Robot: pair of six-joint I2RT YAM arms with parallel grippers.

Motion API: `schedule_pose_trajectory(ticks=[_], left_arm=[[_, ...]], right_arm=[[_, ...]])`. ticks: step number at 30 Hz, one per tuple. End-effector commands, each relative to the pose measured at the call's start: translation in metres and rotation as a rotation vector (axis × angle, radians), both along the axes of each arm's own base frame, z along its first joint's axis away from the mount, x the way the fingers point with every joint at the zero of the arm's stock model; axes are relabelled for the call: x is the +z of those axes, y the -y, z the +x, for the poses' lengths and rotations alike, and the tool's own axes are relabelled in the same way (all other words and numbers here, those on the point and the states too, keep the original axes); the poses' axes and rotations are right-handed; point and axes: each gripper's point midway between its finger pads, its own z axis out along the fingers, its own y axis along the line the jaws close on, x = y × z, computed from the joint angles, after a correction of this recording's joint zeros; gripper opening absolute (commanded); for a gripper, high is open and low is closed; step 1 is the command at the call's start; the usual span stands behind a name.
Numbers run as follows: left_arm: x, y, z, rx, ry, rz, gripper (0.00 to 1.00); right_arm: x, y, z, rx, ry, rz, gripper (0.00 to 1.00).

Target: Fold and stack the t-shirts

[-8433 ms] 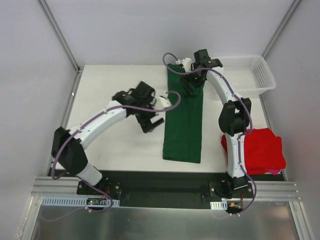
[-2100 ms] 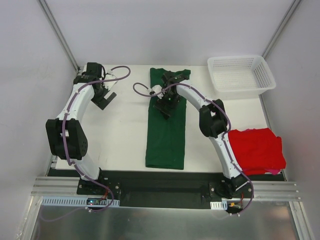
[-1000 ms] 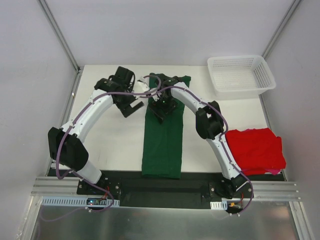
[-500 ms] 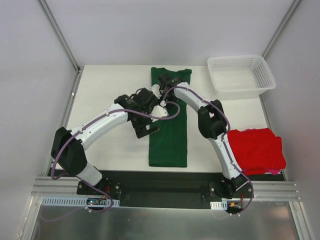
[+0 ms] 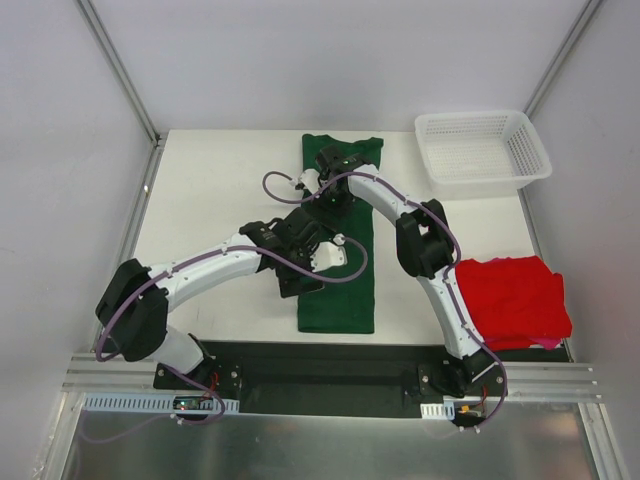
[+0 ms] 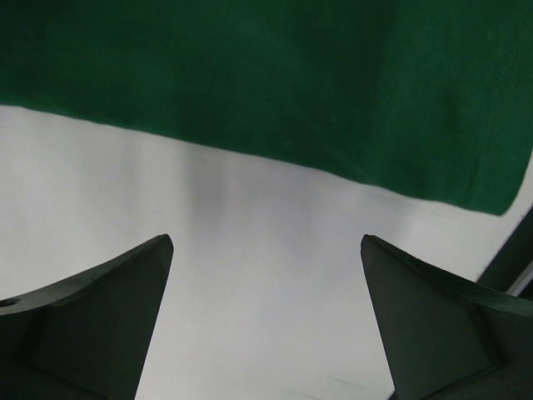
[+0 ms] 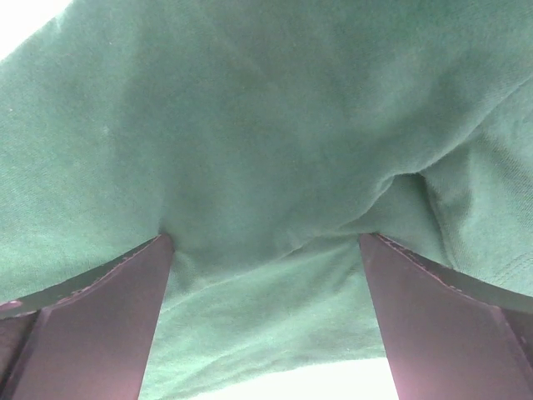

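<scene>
Table: the white table (image 5: 220, 190) lies under both claws, with bare top to the left of the left claw.
Left arm: the left arm (image 5: 200, 272) reaches from the near left corner towards the middle. Its wrist and a purple cable (image 5: 364, 258) cover part of the cloth's left half.
Right arm: the right arm (image 5: 425, 240) bends from the near right over the far end of the cloth and hides a patch of it. Its lower link overlaps the left edge of the red cloth.
Green t-shirt: the dark green t-shirt (image 5: 350, 300) is folded into a long narrow strip running from the far edge to the near edge. It passes under the right claw, and its long edge (image 6: 275, 83) sits just ahead of the left claw's fingertips.
Red t-shirt: the red t-shirt (image 5: 515, 300) lies crumpled, well to the right of both claws, near the arm bases.
Basket: the white mesh basket (image 5: 487, 172) stands well to the right of the right claw, at the far corner.
Left claw: the left claw (image 5: 301, 281) (image 6: 266, 242) has its jaws wide apart, over bare table beside the strip's left edge, gripping nothing.
Right claw: the right claw (image 5: 323, 208) (image 7: 266, 237) is spread wide, with its fingers (image 7: 92, 317) against wrinkled green cloth that spans the gap, not pinched.
</scene>
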Motion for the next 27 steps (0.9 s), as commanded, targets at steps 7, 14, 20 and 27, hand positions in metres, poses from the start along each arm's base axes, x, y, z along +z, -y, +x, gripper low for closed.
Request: schedule_pose_trajectory(ticks=[7, 14, 20, 27], left_arm=[[0.027, 0.075, 0.031, -0.107, 0.105, -0.161, 0.97], [0.027, 0.096, 0.016, -0.128, 0.056, -0.197, 0.97], [0.026, 0.103, -0.002, -0.106, -0.003, -0.215, 0.98], [0.006, 0.102, -0.021, -0.088, -0.086, -0.196, 0.97]], right_arm=[[-0.008, 0.007, 0.013, 0.031, 0.039, -0.034, 1.0], [-0.006, 0.005, 0.018, 0.028, 0.055, -0.03, 1.0], [-0.009, 0.003, 0.021, 0.016, 0.065, -0.03, 0.97], [-0.007, 0.0, 0.024, 0.014, 0.071, -0.015, 0.97]])
